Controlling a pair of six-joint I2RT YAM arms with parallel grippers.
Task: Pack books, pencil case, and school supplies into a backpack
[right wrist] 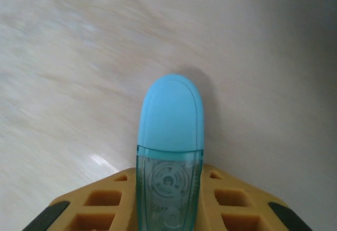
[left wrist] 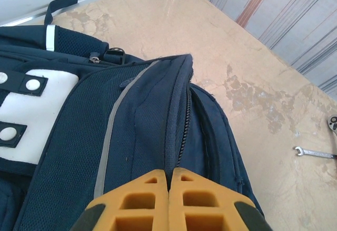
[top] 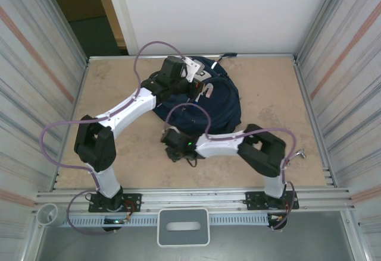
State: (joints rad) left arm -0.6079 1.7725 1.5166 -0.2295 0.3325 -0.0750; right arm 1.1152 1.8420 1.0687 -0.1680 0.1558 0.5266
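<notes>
We log right end effector (right wrist: 168,177) gripping teal correction-tape dispenser (right wrist: 169,120), left end effector (left wrist: 168,177) closed at backpack (left wrist: 137,131) zip; next: carry it in.

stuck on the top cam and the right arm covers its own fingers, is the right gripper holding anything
Observer: Yes, in the right wrist view the right gripper has a teal item with a rounded blue end clamped between its fingers.
Operator: and the left one, open or shut
Observer: Shut. The left wrist view shows the left gripper with fingertips together at the zipper line of the backpack. I cannot tell if they pinch fabric.
</notes>
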